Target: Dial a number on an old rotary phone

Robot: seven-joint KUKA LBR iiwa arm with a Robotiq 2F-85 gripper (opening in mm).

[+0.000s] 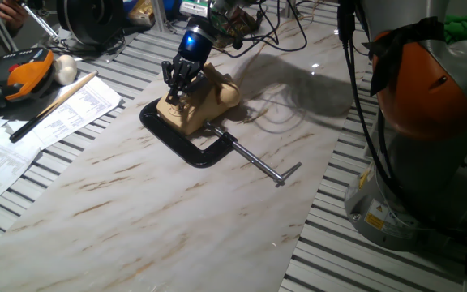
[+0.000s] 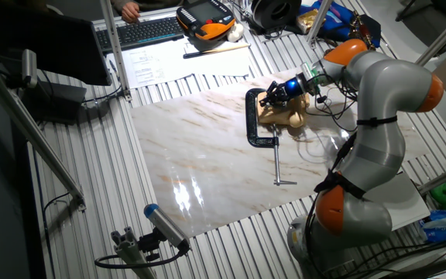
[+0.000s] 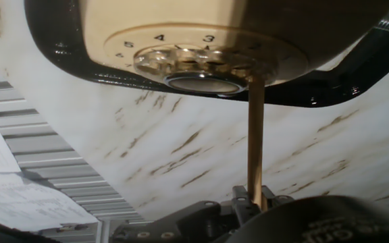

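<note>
A: What is being shown on the table (image 1: 177, 211)?

B: A cream phone (image 1: 203, 104) is being held near the far edge of a marble-patterned top by a black clamp (image 1: 186, 144), whose screw rod (image 1: 262, 165) is being pointed away from the phone toward the arm's base. Papers (image 1: 35, 130) are lying well apart, off to one side.

A: Where is the gripper (image 1: 177, 88) being held?

B: It is being held right over the phone's sloped face. In the hand view, a thin brown stick (image 3: 254, 142) is being gripped between the closed fingers (image 3: 245, 199), and its tip is being pressed at the rim of the dial (image 3: 201, 67).

A: Can any digits be read?

B: In the hand view, 5, 4 and 3 are being shown above the dial holes; the stick's tip is sitting just right of the 3.

A: And the handset?

B: It is being rested across the phone's top.
</note>
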